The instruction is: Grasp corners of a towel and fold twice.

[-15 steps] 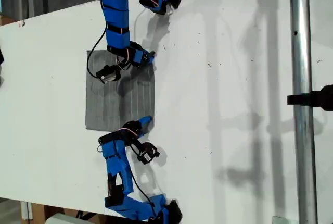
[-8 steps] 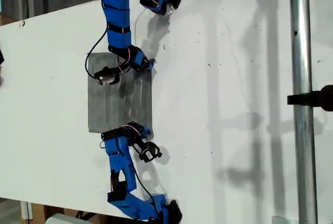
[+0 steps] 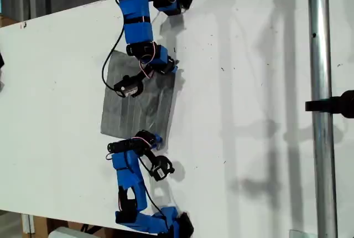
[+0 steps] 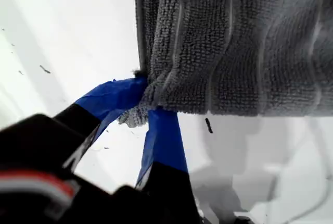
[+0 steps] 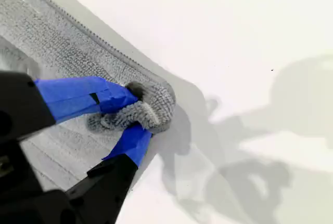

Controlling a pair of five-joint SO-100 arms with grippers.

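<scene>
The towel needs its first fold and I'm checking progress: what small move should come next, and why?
Probably lift both corners together. My first end effector and my second end effector each pinch a corner of the towel, which otherwise lies unfolded on the table.

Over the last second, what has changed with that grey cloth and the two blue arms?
Both arms shifted toward the exterior view's right, dragging the towel that way; it now lies skewed, its right edge raised. My first hand and my second hand each pinch a bunched corner. The white table and the metal pole stayed put.
</scene>
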